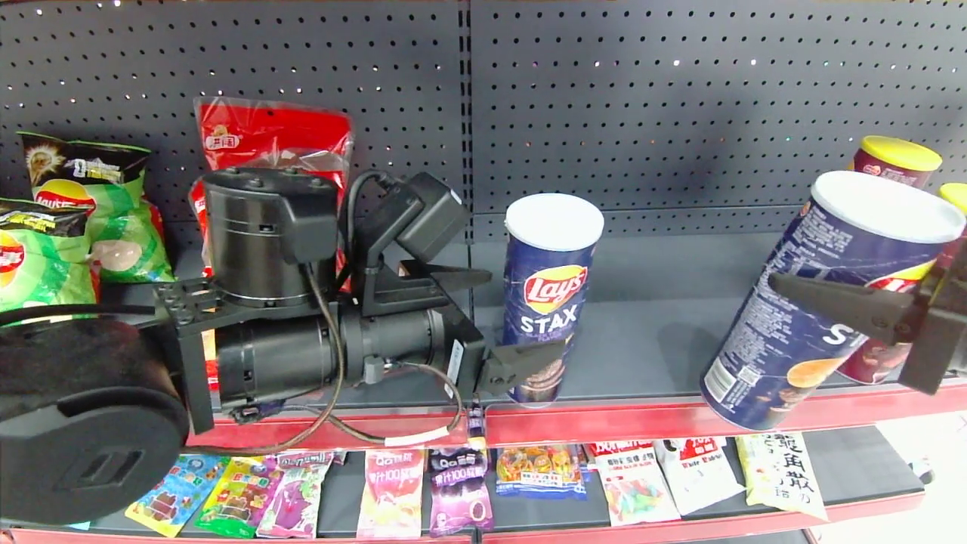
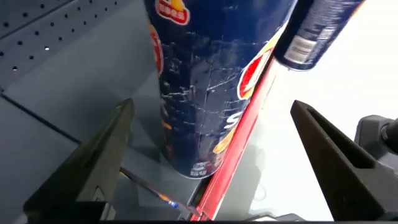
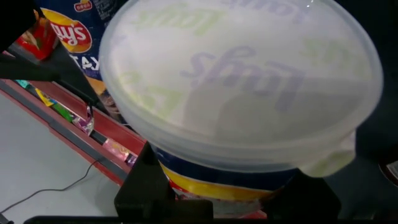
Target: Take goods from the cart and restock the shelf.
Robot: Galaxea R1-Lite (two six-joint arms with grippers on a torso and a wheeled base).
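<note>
A blue chips can [image 1: 554, 302] with a white lid stands upright near the front edge of the grey shelf [image 1: 650, 340]. My left gripper [image 1: 521, 317] is open beside its lower half; in the left wrist view its fingers spread wide with that can [image 2: 205, 87] just ahead of them. A second blue can [image 1: 823, 302] hangs tilted over the shelf's right front, with my right gripper [image 1: 869, 313] shut on it. Its white lid [image 3: 242, 81] sits close to the right wrist camera, above the right gripper [image 3: 230, 199].
Green chip bags [image 1: 75, 211] stand at the shelf's left and a red bag [image 1: 272, 143] behind my left arm. Maroon cans with yellow lids [image 1: 895, 162] stand at the right rear. Candy packets [image 1: 461, 483] line the lower shelf. A pegboard [image 1: 680, 98] backs the shelf.
</note>
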